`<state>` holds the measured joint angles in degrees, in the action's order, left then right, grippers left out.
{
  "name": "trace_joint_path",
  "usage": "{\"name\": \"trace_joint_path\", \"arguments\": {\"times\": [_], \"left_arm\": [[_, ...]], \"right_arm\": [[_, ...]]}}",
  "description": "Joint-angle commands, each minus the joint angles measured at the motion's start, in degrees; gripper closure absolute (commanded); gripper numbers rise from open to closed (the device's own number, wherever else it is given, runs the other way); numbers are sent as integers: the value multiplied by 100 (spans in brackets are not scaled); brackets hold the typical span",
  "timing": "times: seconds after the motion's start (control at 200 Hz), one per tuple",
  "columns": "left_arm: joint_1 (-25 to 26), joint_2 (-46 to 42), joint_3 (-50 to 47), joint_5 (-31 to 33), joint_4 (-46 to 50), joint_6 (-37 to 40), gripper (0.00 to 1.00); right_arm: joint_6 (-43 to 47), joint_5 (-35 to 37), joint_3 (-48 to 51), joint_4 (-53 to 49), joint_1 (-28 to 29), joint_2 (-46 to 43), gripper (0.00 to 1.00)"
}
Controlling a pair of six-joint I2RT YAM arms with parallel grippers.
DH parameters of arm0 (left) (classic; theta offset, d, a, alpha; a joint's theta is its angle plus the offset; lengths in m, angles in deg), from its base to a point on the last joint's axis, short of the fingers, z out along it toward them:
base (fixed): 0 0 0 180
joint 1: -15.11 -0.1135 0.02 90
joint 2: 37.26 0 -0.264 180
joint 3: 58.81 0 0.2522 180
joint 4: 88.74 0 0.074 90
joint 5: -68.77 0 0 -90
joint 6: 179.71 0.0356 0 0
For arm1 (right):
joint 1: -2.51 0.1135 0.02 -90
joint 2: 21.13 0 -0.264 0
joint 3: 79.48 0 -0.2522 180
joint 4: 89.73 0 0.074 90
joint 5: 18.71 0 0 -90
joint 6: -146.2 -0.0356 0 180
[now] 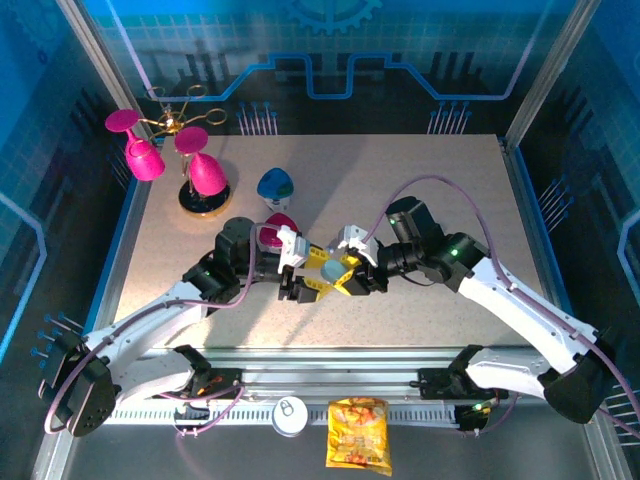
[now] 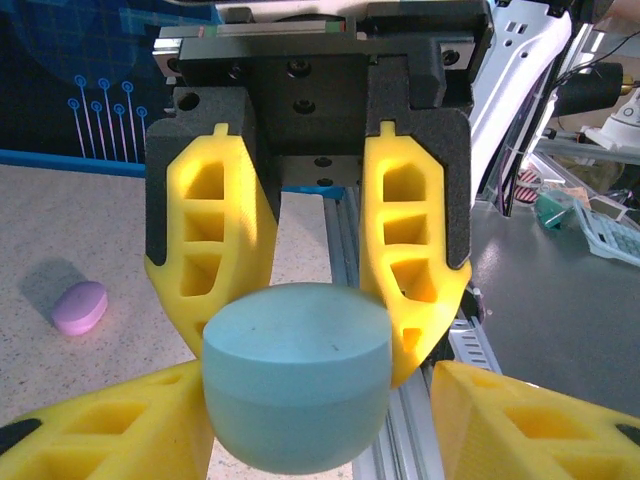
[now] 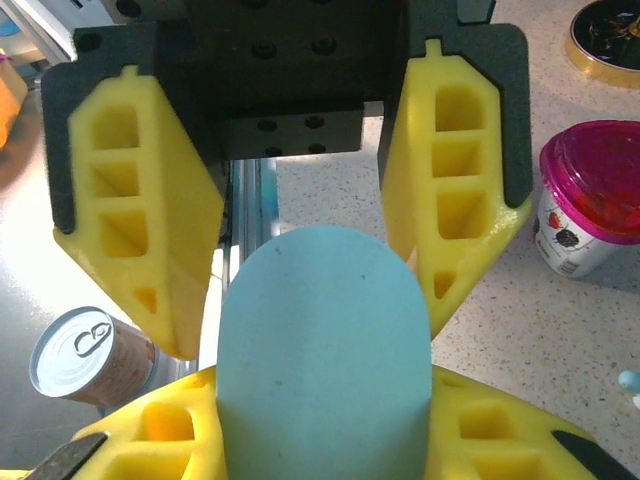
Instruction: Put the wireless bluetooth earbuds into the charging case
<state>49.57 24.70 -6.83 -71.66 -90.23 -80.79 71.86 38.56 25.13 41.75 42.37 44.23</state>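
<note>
Meeting high over the near-middle of the table (image 1: pixel 440 180), the left gripper (image 2: pixel 296 335) and the right gripper (image 3: pixel 312 320) come at the charging case (image 1: pixel 331 270) from opposite sides. This pale blue-grey pebble sits between both pairs of yellow fingers. The left fingers are still closing on its two sides, and the right pair is closed on it. A small pinkish-purple rounded object lies flat on the table, well apart from the case, with bare surface all round it. The near edge is tight: an aluminium rail (image 1: pixel 380 352) runs just in front of the grippers and carries both arm bases. A drinks can (image 1: pixel 290 415) and an orange snack packet (image 1: pixel 357 432) rest beyond it. Just behind the left wrist stands a yoghurt cup (image 3: pixel 585 205) with a magenta lid, and a blue-and-white rounded object (image 1: pixel 275 185) sits a little farther back. The far-left corner holds a gold rack (image 1: pixel 190 150) with pink glasses hanging upside down. The broadest bare stretch runs along the right side and the far-right corner, crossed overhead by a purple cable (image 1: pixel 470 195). The surface is speckled beige with hard shadows. Metal frame posts (image 1: pixel 100 60) and blue translucent panels (image 1: pixel 330 40) enclose the table on the left, right and far sides.
</note>
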Motion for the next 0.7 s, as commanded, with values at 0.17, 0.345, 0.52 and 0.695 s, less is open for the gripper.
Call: {"name": "trace_joint_path", "arguments": {"times": [0.17, 0.345, 0.52, 0.695], "left_arm": [[84, 54, 227, -581, 85, 100, 60], [88, 40, 211, -600, 113, 155, 73], [82, 29, 160, -547, 97, 227, 75], [85, -8, 130, -520, 77, 267, 75]], "right_arm": [[91, -24, -162, 41, 75, 45, 83], [93, 41, -142, 46, 75, 13, 79], [-101, 173, 11, 323, -4, -170, 53], [-341, 127, 150, 508, -228, -278, 39]]}}
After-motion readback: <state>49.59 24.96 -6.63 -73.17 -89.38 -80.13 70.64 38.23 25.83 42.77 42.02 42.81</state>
